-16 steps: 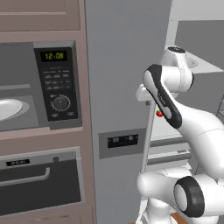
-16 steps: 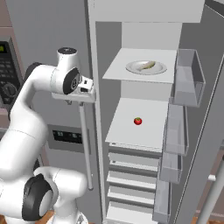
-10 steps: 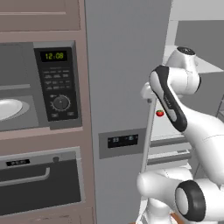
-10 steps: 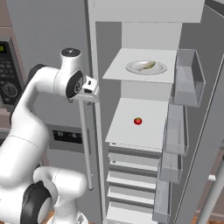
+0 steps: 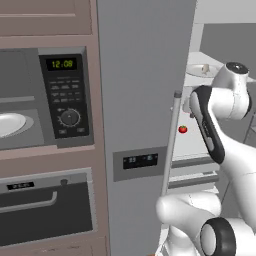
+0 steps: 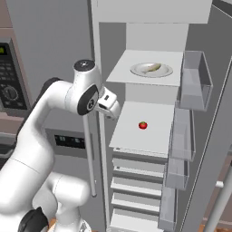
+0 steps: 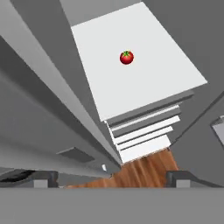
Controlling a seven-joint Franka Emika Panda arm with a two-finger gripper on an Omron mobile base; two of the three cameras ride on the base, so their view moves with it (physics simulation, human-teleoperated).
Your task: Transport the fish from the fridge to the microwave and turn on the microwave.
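Fish (image 6: pixel 153 68) – in white bowl (image 6: pixel 165 71), centre of top shelf (image 6: pixel 123 72), fridge (image 6: pixel 136 27) open. Gripper (image 6: pixel 113 110) – jaws wide, empty, near front-left corner of mid shelf (image 6: pixel 131 131), below fish. Tomato (image 6: pixel 142 125) mid shelf, not wanted. Approach: raise hand above upper shelf edge, go in over bowl rim, pinch fish across body, w/o tipping bowl

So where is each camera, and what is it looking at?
Left base view: behind the arm on its left, facing the microwave and fridge door.
Right base view: behind the arm on its right, facing the fridge shelves, with the fish in its bowl.
Hand view: on the hand, looking down at a shelf; the open gripper shows.
All three share the tomato.
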